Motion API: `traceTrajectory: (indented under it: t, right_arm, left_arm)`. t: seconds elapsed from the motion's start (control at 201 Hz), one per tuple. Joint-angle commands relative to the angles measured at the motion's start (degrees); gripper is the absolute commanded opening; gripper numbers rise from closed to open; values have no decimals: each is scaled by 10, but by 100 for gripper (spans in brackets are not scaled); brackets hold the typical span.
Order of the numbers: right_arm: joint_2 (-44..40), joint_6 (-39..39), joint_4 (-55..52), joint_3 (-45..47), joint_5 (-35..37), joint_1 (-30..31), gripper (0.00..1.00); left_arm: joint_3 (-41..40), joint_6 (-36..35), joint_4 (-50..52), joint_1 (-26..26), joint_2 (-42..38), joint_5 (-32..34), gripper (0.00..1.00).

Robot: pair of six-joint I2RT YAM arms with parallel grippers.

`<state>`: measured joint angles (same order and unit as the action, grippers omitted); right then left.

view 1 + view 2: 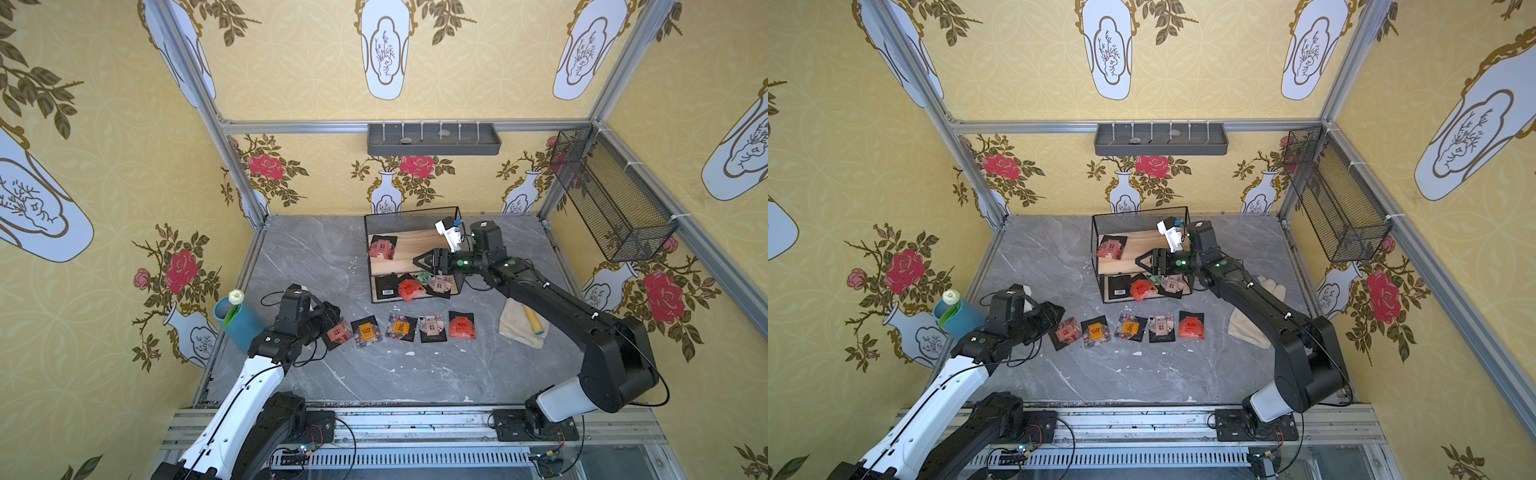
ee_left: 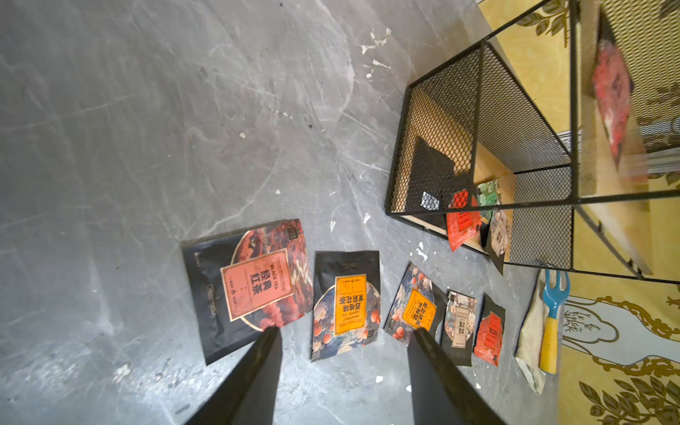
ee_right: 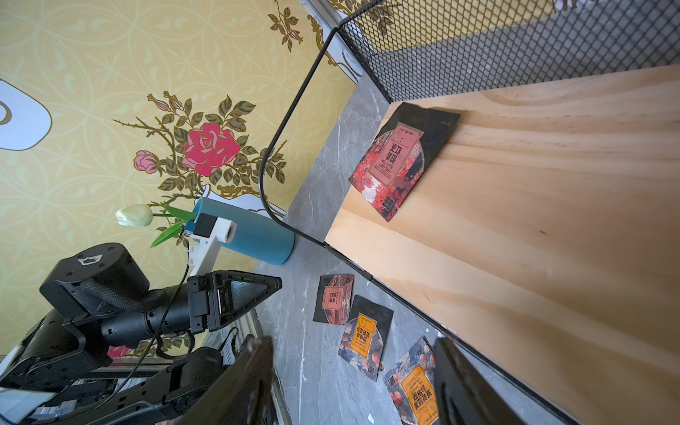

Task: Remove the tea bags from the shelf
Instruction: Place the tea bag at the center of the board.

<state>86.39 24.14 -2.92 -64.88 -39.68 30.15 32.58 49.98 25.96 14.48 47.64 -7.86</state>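
The shelf point(image 1: 419, 241) stands at the back of the table. One red tea bag point(image 1: 382, 247) lies on its upper board point(image 3: 515, 220). On the lower board lie a black-backed bag point(image 1: 386, 286) and red, green and beige bags point(image 1: 409, 289). Several tea bags point(image 1: 401, 327) lie in a row on the table in front. My left gripper point(image 2: 346, 331) is open just above the row's left end, beside a pink-red bag point(image 2: 257, 283) lying flat. My right gripper point(image 3: 351, 342) hangs open and empty at the upper board's front edge point(image 1: 417, 261).
A blue vase point(image 1: 239, 320) with a white tulip stands close behind the left arm. Right of the row lies a cloth point(image 1: 517, 328) with a yellow-handled blue tool on it. A grey tray point(image 1: 434, 139) and a black mesh basket point(image 1: 611, 195) hang on the walls.
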Motion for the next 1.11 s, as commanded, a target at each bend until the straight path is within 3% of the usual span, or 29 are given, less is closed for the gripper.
traceTrajectory:
  t: [0.0, 0.254, 0.593, 1.105]
  right_arm:
    - [-8, -2, 19, 5, 11, -2, 73]
    - [-15, -2, 16, 11, 14, -8, 76]
    - [-25, -5, 15, 15, 11, -11, 77]
    - [-35, -6, 20, 17, 3, -17, 77]
  left_arm:
    - [9, -8, -40, 6, 12, -16, 64]
    - [40, -9, -119, 8, 70, -65, 73]
    - [102, -14, -202, 6, 175, -84, 86]
    - [157, 9, -360, -45, 333, -209, 90]
